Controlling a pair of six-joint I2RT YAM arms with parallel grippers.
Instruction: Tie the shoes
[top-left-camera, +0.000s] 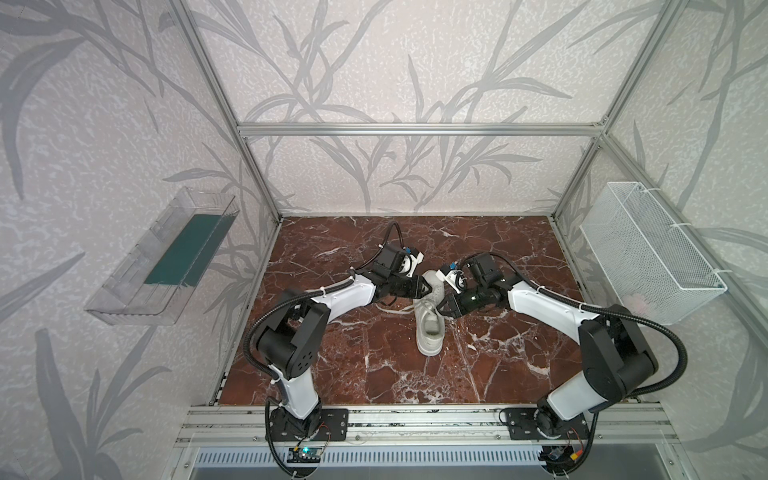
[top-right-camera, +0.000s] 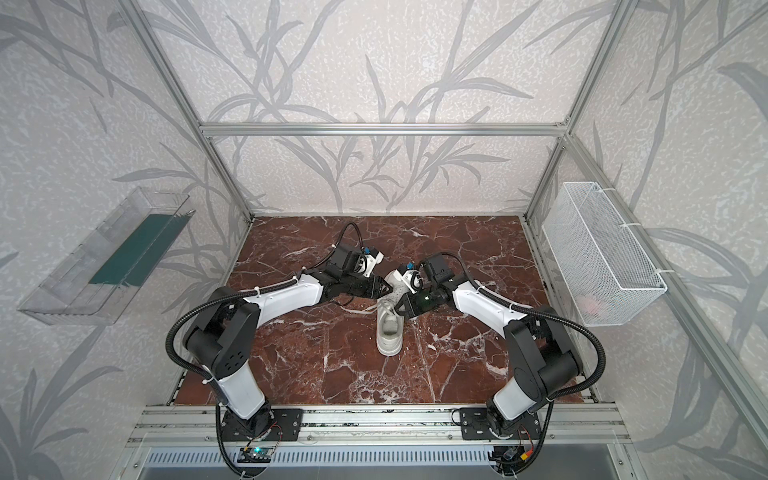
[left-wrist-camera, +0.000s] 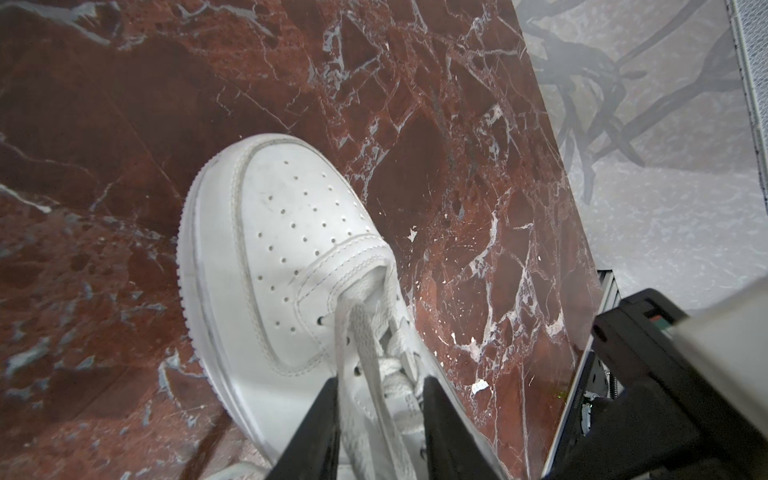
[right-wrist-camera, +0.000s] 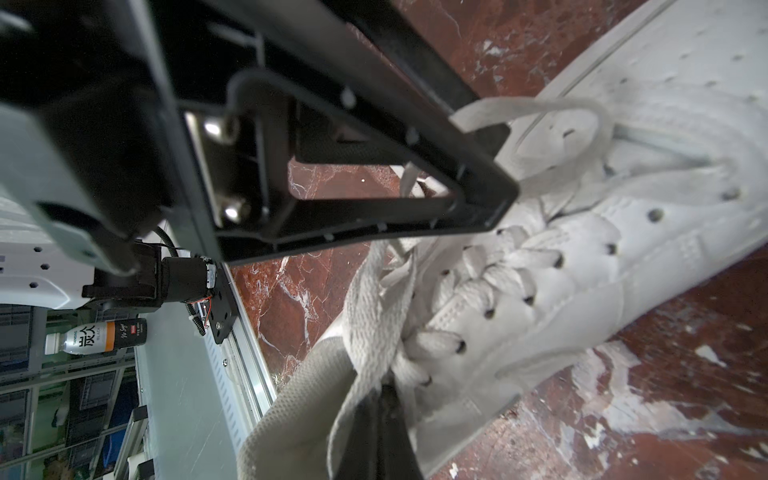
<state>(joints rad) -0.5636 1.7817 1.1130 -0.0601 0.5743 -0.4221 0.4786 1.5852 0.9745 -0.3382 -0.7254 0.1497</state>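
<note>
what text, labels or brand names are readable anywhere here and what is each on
"炭仌" and "BLACK": bottle label, background of the right wrist view.
"No Sugar": script on the same bottle's dark band, barely legible.
Other bottle print: too small to read.
Sneaker, laces: no text.

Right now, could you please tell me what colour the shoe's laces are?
The laces are off-white; the right wrist view shows them best.

Shoe (left-wrist-camera: 291, 232): smooth white leather look, matt, perforated toe. Laces (right-wrist-camera: 365, 299) are flat woven cloth, rough-textured. Table (top-left-camera: 498, 365) shows glossy red-brown marble with white veins. Basket (top-left-camera: 648, 257), white wire mesh; tray (top-left-camera: 124, 291), clear plastic; frame (top-left-camera: 415, 129), brushed metal.
</note>
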